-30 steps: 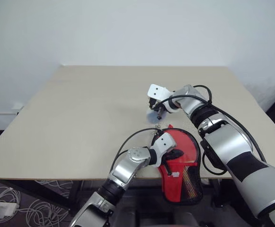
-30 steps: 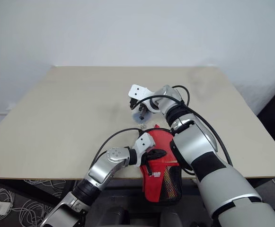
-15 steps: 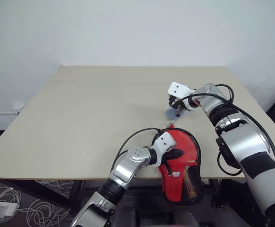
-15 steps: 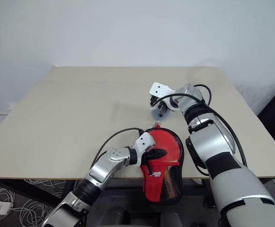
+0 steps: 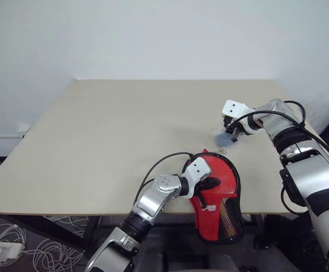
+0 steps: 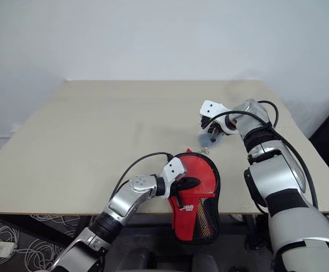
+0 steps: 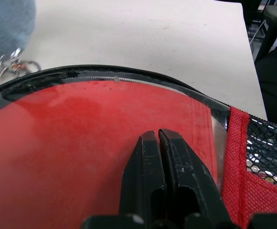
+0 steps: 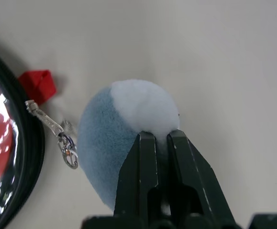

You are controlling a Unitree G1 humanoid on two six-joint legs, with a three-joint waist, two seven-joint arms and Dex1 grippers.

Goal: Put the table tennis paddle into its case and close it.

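Case at counter's near edge under left jaws; right jaws pinching a grey-blue plush.
Left gripper (image 7: 158,143) clenched, nothing between the jaws, tips resting on the red face of the case (image 5: 218,192). Case lies on the counter (image 5: 107,130) with its round end on the surface, black edging and zip just beyond the left jaws, mesh narrow end (image 5: 227,218) hanging off the near edge beside them. Paddle itself can't be made out apart from the case. Right gripper (image 8: 158,140) grasping a small grey-blue plush (image 8: 124,138) with a white patch, jaws closed on it, held near the case's round end. A metal keyring (image 8: 64,138) and a small red tab (image 8: 38,85) lie between the plush and the case rim.
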